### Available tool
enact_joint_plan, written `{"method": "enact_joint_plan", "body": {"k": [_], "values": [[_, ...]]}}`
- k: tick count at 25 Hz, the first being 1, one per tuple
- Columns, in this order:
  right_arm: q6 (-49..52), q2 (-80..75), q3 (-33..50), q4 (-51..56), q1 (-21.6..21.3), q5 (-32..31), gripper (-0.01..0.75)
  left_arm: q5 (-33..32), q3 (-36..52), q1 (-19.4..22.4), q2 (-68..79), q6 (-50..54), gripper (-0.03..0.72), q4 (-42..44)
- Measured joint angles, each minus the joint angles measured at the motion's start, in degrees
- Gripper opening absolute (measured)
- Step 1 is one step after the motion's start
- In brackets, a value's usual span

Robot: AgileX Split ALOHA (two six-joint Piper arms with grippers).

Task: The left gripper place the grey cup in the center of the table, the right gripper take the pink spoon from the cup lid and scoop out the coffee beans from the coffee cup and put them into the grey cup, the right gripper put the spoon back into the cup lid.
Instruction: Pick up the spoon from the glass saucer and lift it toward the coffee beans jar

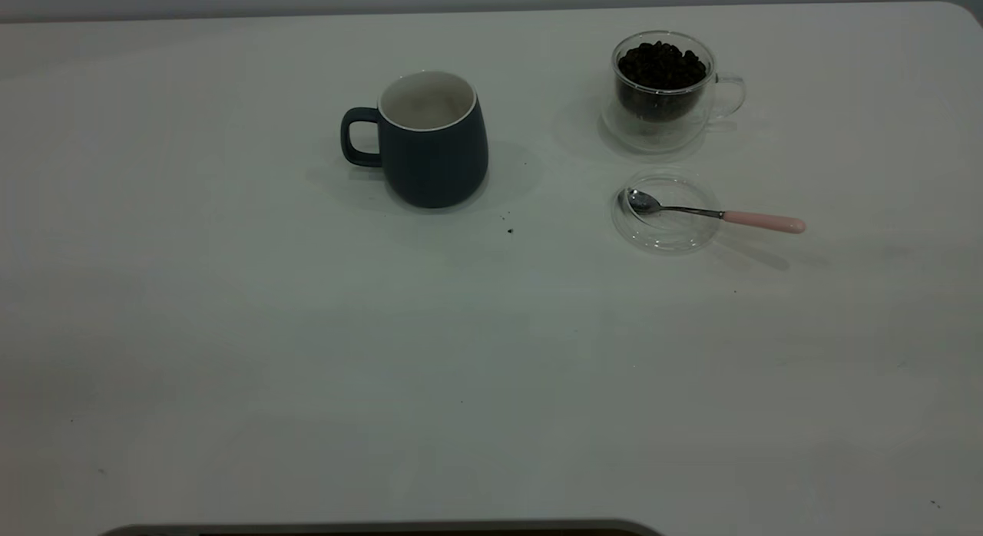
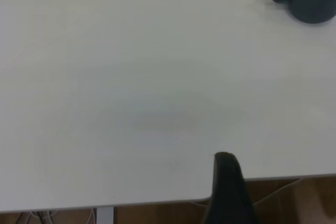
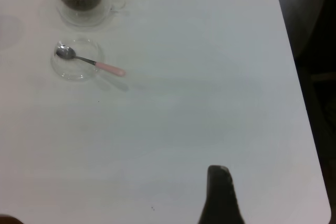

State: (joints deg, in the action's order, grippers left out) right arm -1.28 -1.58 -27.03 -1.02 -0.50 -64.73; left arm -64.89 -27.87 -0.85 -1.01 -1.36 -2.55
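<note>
Exterior view: grey cup [image 1: 430, 139] upright, upper centre of frame, handle pointing frame-left, inside looks empty. Sits roughly mid-table [image 1: 230, 352] already, so the placing step reads as done, or nearly. Coffee cup [image 1: 666, 87] upper right, heaped with coffee beans [image 1: 660, 66], handle to frame-right. Cup lid [image 1: 666, 212] just below it in frame, well apart from the grey cup. Pink spoon [image 1: 714, 212] rests with bowl inside the lid and handle overhanging the rim to frame-right: probably left that way so the handle is free to pinch. A few dark specks on the table near the grey cup. Neither arm visible here.

Left wrist view: left gripper [image 2: 228, 192] only a single dark fingertip at lower centre, over the table edge. Open or closed: cannot tell. Grey cup at upper right corner, far off, nothing held.

Right wrist view: right gripper [image 3: 220, 195] one dark fingertip at lower centre, well apart from everything. State: cannot tell. Lid with spoon at upper left, coffee cup above it at the top edge. Spoon untouched; pickup judged next.
</note>
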Motion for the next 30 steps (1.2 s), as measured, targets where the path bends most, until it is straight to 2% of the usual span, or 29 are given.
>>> {"method": "enact_joint_plan", "body": {"k": [16, 25, 30], "values": [[0.3, 0.0, 0.0, 0.32, 0.0, 0.0, 0.579, -0.05, 0.0, 0.0, 0.0, 0.03, 0.565, 0.04], [12.81, -0.07, 0.0, -0.98, 0.0, 0.0, 0.579, -0.01, 0.0, 0.0, 0.0, 0.03, 0.565, 0.04], [12.64, -8.87, -4.88, 2.33, 0.0, 2.18, 0.592, -0.01, 0.0, 0.0, 0.0, 0.03, 0.565, 0.04]]}}
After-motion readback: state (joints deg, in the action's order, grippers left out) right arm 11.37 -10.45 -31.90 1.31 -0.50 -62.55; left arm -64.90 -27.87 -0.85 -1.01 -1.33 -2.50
